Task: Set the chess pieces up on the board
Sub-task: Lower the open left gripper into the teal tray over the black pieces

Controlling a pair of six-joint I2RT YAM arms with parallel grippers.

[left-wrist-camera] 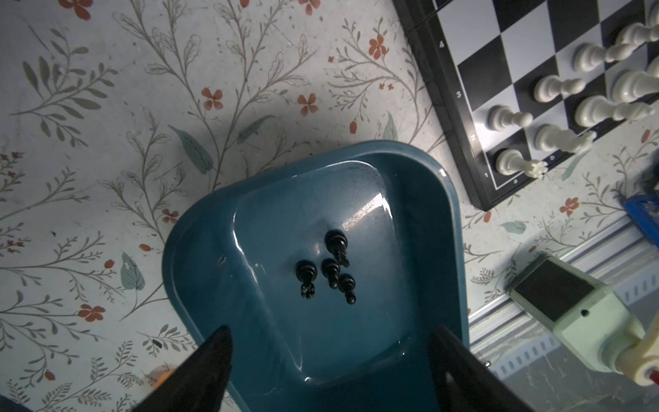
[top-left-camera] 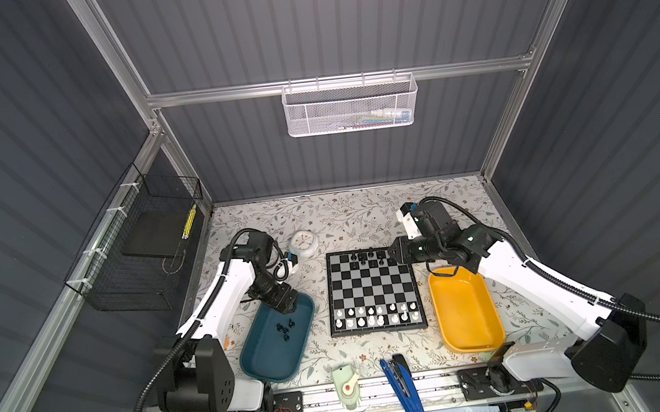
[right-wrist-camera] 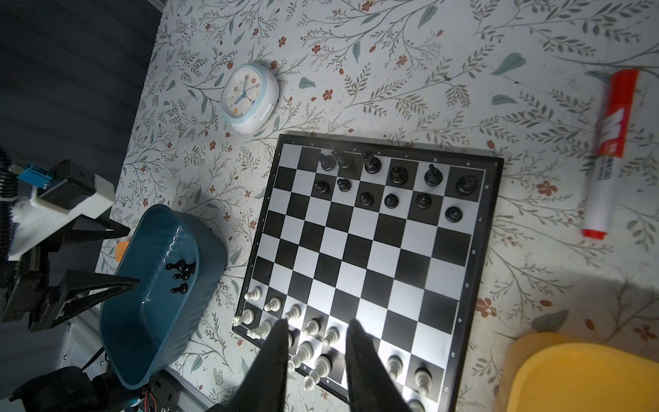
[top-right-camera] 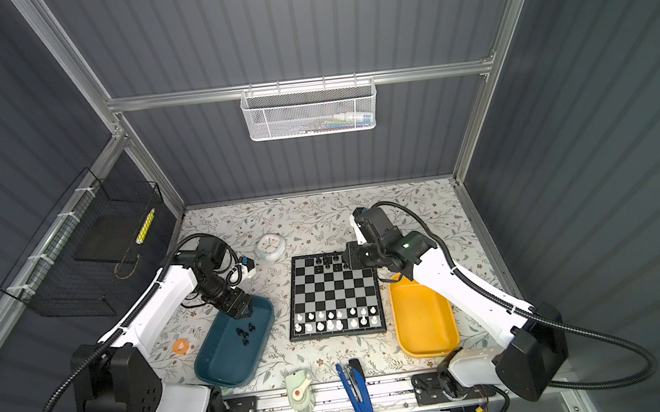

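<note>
A few black chess pieces (left-wrist-camera: 326, 271) sit in the teal tray (left-wrist-camera: 192, 249), beside the board (top-left-camera: 372, 290). Our left tool (left-wrist-camera: 331, 330) hangs wide apart over that tray; our right tool (right-wrist-camera: 317, 321) is apart too, empty. We think they're light and slippery (pinch the neck).

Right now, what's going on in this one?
Chess setup is partway done on the board. The left gripper hangs open above the teal tray, where four black pieces lie loose. The right gripper, open and empty, is over the board's far edge by the black rows, which have gaps at one end. The white pieces stand along the two near rows. The yellow tray holds nothing.
</note>
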